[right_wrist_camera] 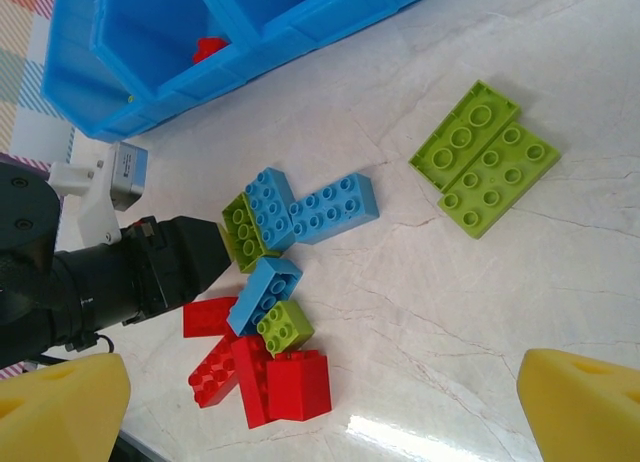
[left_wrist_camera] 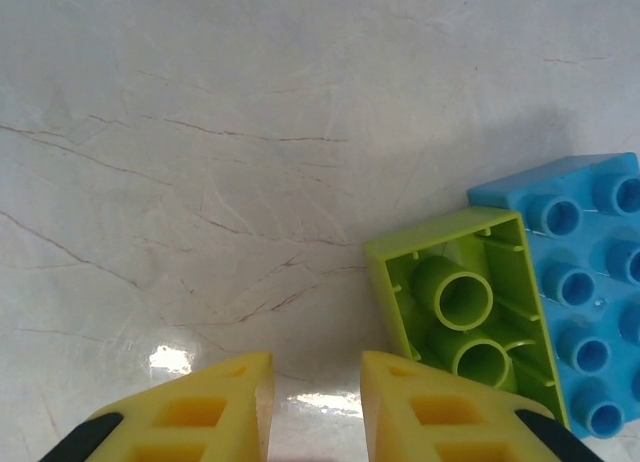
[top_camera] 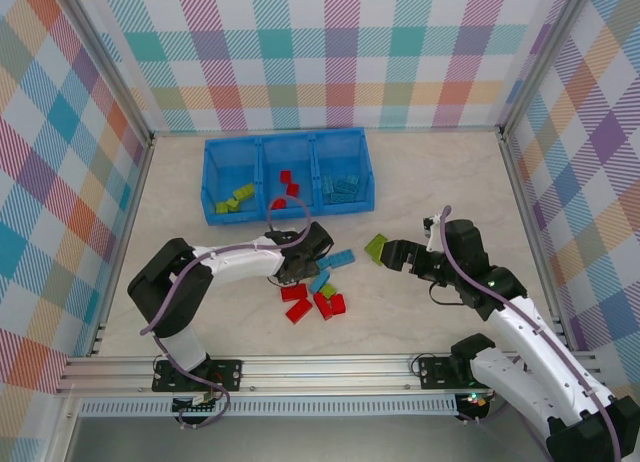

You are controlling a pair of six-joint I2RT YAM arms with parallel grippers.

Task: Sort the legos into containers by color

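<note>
The blue tray (top_camera: 210, 177) lies across the far part of the bench (top_camera: 450, 182), its long axis running left to right. Its left compartment holds lime green bricks (top_camera: 235, 199), the middle one red bricks (top_camera: 287, 187), and the right one light blue bricks (top_camera: 340, 189).

On the near side of the tray, the left pincer (left_wrist_camera: 315, 402) sits low over the bench. Its yellow fingertips (left_wrist_camera: 225, 407) are a narrow gap apart and grasp nothing. Just right of them an upturned lime brick (left_wrist_camera: 450, 307) lies hollow side up, its long side touching a studs-up blue brick (left_wrist_camera: 585, 282).

A loose heap (top_camera: 322, 304) of red, blue and lime bricks lies on the bench beside that pincer.

Farther right, a lime pair (right_wrist_camera: 485, 157) of bricks rests one hollow side up, the other studs up, side by side and touching. In the right wrist view their long axes slant from lower left to upper right.

The right pincer (right_wrist_camera: 325, 412) is spread wide, released and holding nothing. From above it hangs just right of the lime pair.
</note>
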